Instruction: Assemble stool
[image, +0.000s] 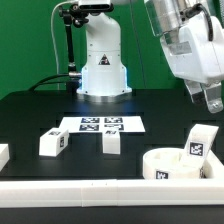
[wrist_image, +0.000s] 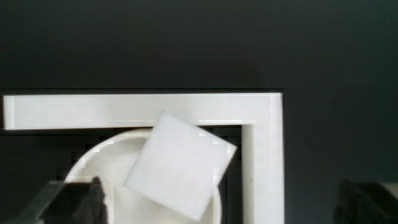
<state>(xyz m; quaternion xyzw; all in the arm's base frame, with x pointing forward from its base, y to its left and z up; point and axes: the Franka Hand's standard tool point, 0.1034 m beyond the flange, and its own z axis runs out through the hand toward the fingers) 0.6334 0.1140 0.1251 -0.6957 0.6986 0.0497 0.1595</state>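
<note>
The black table filled the exterior view, with a green backdrop behind it and the arm's white base at the far edge. Only that view showed the backdrop and the base. It alone also showed the marker board and two legs lying apart on the table, the left leg and the middle leg.

A long front rail ran along the near edge. The wrist view showed a corner rail boxing in the round seat, which sat toward the exterior view's right.

The third leg stood against the seat's rim and looked tilted from the wrist. Whether it rested on the seat I could not tell.

The gripper hung above it, jaws spread wide and holding nothing; dark fingers showed only at the wrist picture's edges.
</note>
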